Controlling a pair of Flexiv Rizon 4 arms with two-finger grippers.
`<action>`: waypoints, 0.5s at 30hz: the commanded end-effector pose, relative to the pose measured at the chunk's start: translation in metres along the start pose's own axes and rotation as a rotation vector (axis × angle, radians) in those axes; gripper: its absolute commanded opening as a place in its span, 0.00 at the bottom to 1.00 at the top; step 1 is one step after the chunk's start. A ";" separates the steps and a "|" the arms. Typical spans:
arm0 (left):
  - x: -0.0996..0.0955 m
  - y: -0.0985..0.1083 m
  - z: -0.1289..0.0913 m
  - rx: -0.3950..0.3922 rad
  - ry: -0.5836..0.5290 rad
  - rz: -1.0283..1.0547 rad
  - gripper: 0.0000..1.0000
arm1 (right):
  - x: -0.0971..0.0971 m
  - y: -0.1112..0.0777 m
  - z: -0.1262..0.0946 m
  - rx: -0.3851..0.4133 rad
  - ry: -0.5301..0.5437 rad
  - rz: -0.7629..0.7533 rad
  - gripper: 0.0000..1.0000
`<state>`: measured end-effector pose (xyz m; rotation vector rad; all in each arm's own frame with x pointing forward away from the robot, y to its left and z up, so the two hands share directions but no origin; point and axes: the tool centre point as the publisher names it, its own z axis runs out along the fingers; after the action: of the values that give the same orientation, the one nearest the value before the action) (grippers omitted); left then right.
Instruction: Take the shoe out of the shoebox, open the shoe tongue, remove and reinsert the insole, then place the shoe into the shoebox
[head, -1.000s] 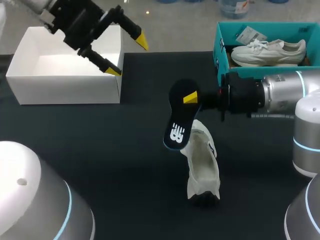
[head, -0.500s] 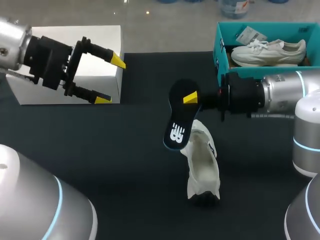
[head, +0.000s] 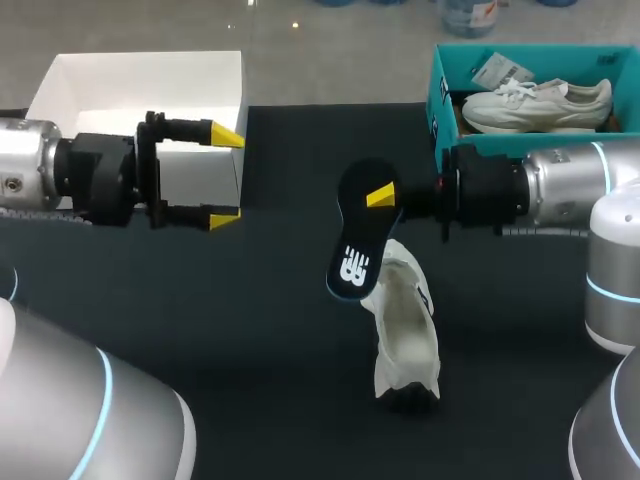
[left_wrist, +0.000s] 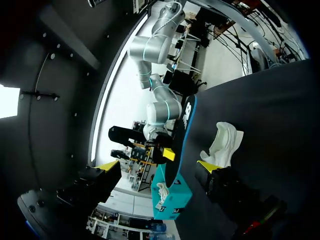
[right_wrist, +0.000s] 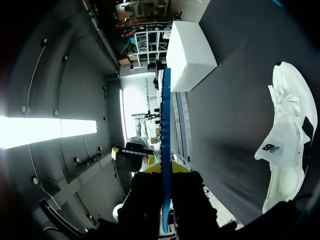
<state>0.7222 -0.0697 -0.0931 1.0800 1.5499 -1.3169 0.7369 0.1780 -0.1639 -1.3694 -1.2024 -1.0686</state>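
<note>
- R gripper: clenched on the dark insole, gripping it near its far end, up off the mid-bench. The insole hangs slanted, w/ a white logo toward its near end.
- In the R wrist view we see the insole edge-on, running straight out from between the yellow tips.
- White shoe: lies on the bench just near of the insole, opening up. Its far end sits by the insole's low end; touching or not, we can't tell.
- L gripper: released, fingers wide apart, nothing between them. It hovers at the left, in front of the white box, pointing right toward the insole.
- Teal shoebox: far right, w/ a second white shoe inside, just beyond the R arm.
</note>
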 end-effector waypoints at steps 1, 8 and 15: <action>0.004 0.003 0.004 0.012 -0.025 0.055 1.00 | 0.000 0.000 0.001 -0.001 -0.002 0.001 0.00; 0.014 0.011 0.022 0.046 -0.040 0.121 1.00 | 0.000 0.000 0.001 -0.001 -0.002 0.001 0.00; 0.022 0.006 0.061 0.091 -0.032 0.140 1.00 | 0.000 0.000 0.001 -0.001 -0.002 0.001 0.00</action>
<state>0.7142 -0.1073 -0.1199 1.1915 1.3874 -1.2965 0.7370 0.1781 -0.1639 -1.3695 -1.2023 -1.0686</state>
